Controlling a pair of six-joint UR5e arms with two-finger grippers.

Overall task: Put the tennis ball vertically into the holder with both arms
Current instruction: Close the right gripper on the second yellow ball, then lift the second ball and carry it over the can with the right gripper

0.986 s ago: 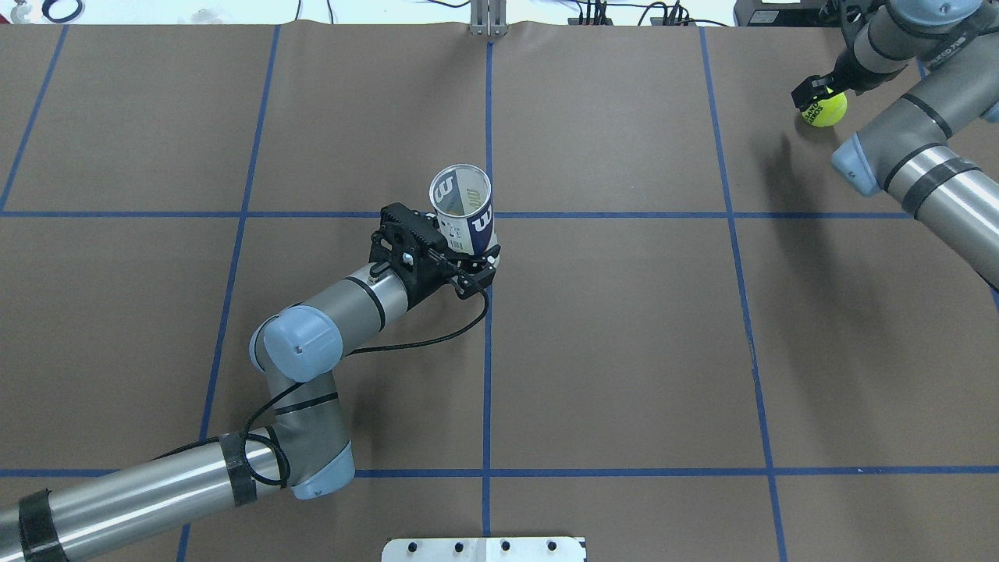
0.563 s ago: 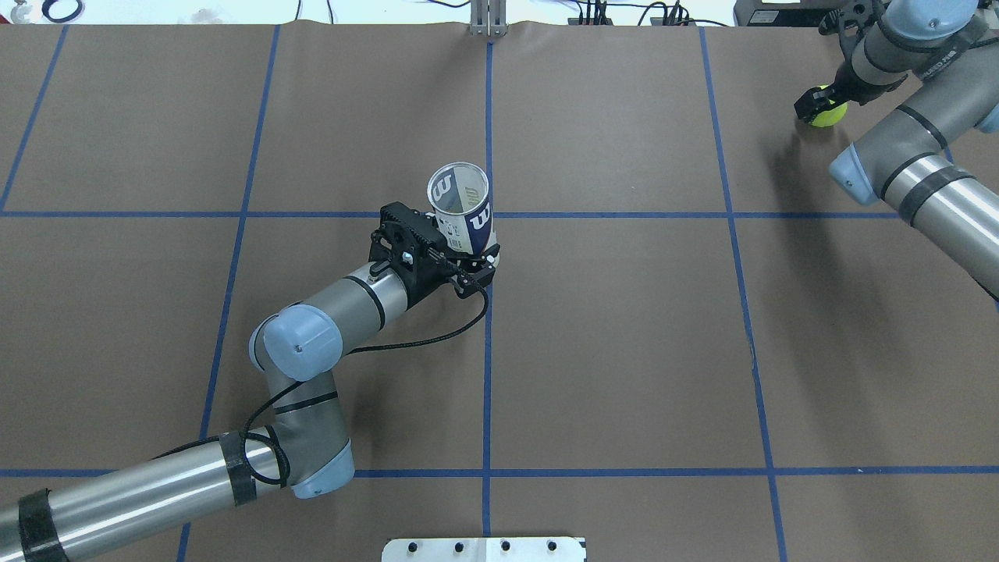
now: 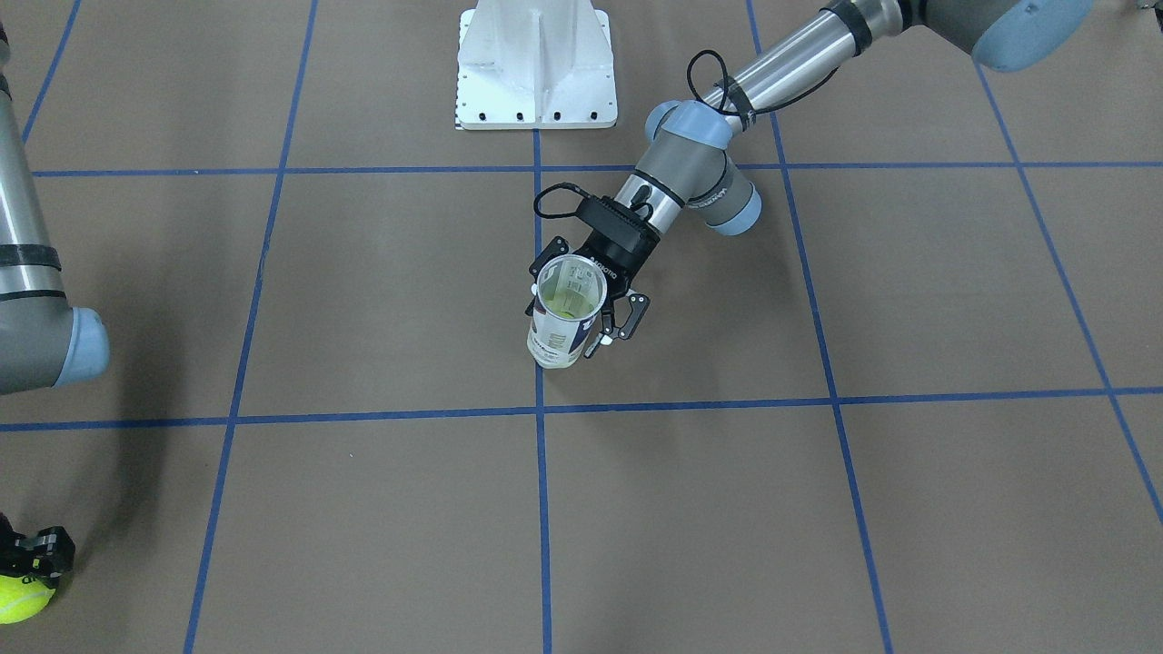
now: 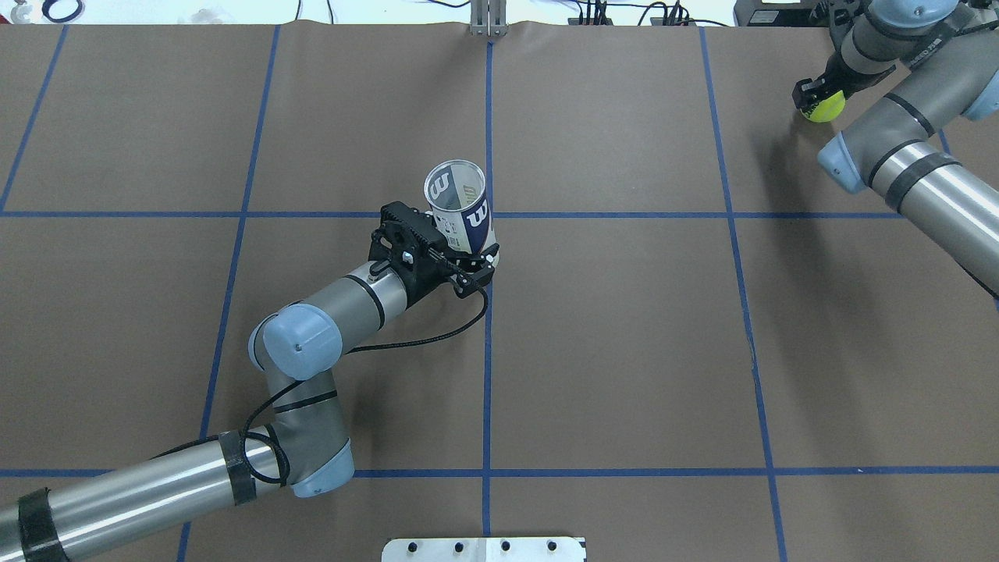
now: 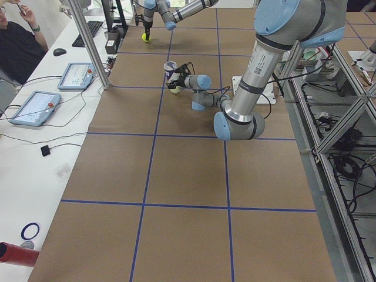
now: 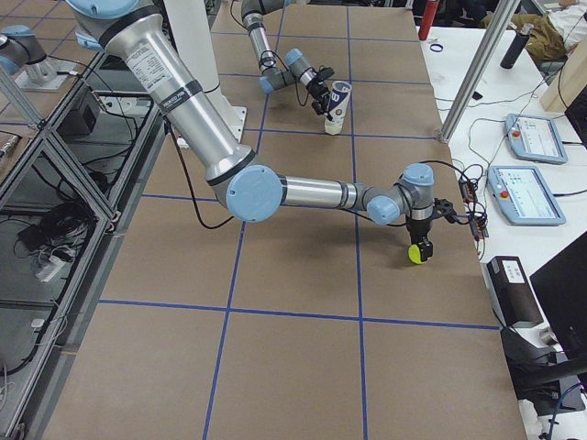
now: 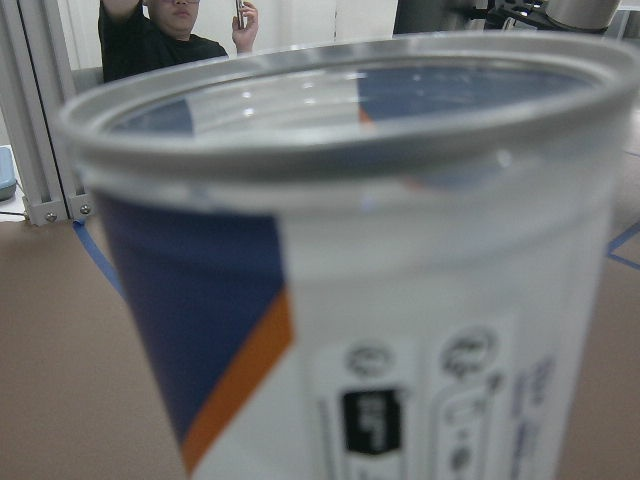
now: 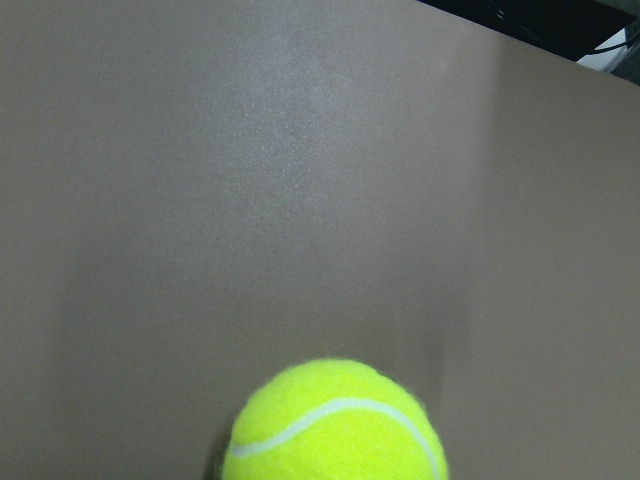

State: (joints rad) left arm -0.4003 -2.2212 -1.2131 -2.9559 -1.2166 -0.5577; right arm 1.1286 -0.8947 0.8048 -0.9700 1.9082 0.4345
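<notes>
The left claw (image 4: 478,269) was open around the tube (image 4: 459,209), just left of centre in the overhead view, where two blue tape lines (image 4: 488,117) crossed. The tube stood roughly upright with its open mouth up. The right claw (image 4: 815,92) was closed on the tennis ball (image 4: 827,109) in the upper right corner of that frame, well apart from the tube.

The front-facing view looked straight down the tube's round mouth and showed a faint greenish tint inside, too unclear to identify. It also showed the ball (image 3: 20,598) at the lower left edge, below the right claw's black fingers (image 3: 41,548). The right side view showed the ball (image 6: 419,252) low over the worktop (image 6: 293,367), but whether it touched the surface could not be told.

The left wrist camera was filled by the tube's clear plastic wall (image 7: 420,300), its thick rounded rim, and a white label with a navy panel and an orange stripe. A person (image 7: 165,45) showed in its upper left. The right wrist camera saw only the fuzzy yellow-green ball (image 8: 335,425) with its white curved seam, at the bottom, against the matte brown worktop. A white metal base (image 3: 536,64) sat at the top of the front-facing view.
</notes>
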